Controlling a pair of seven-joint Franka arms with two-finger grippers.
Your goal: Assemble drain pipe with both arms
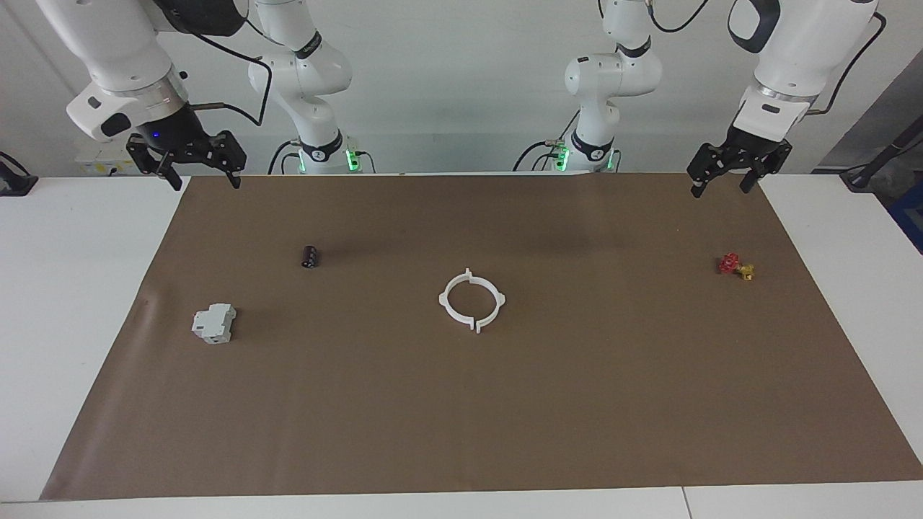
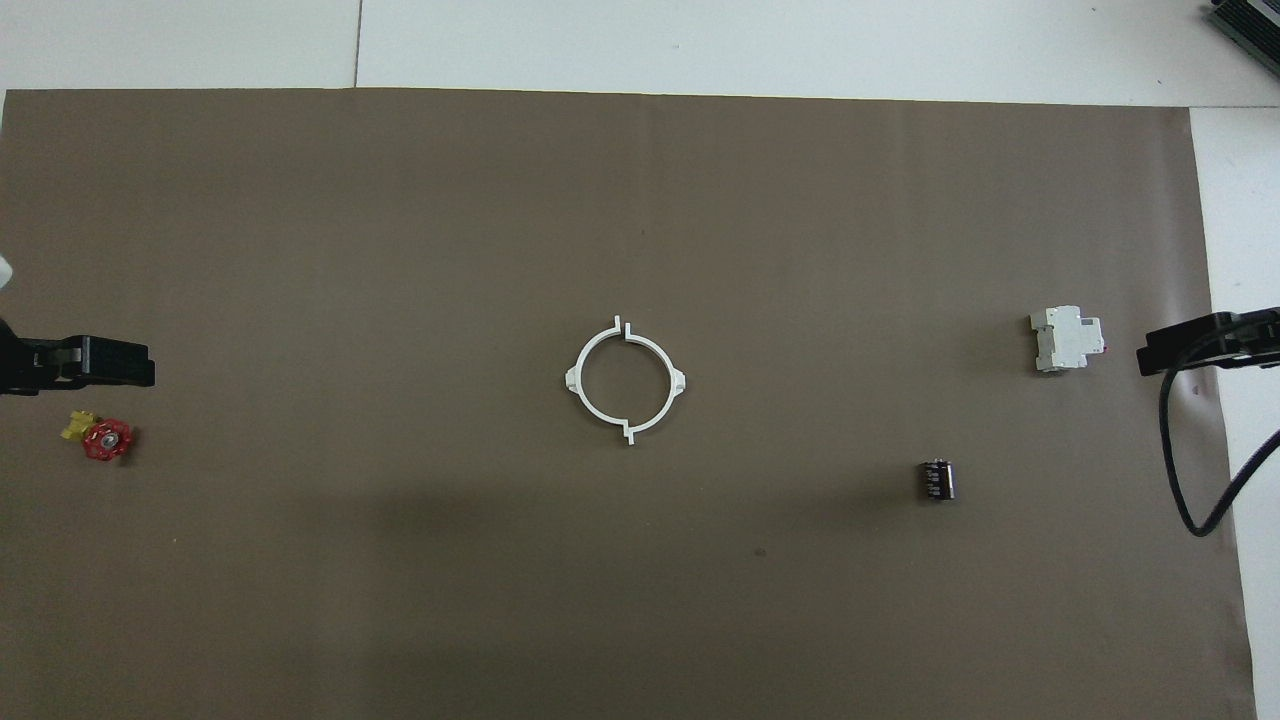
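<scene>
we have the drain pipe [image 1: 471, 300] lying flat in the middle of the brown mat [image 1: 461, 432], its two white arcs set end to end so they form a ring. at the two joints the end tabs sit side by side; we can't quite tell whether they actually touch or leave a hairline gap. nothing is gripping it.

moving outward, the small black cylinder [image 1: 310, 256] lies toward the right arm's end of the table, nearer to the robots than the ring. the grey-white block [image 1: 214, 323] sits well apart from it, closer still to that end and farther from the robots. toward the left arm's end we see a small red and yellow valve [image 1: 735, 267] on the mat.

the right gripper [image 1: 202, 176] hangs in the air over the mat's corner at its own end, claw spread wide, holding nothing. the left gripper [image 1: 722, 187] hangs over the mat's edge at its end, claw also parted and empty. the right arm waits while the left arm moves slowly.
</scene>
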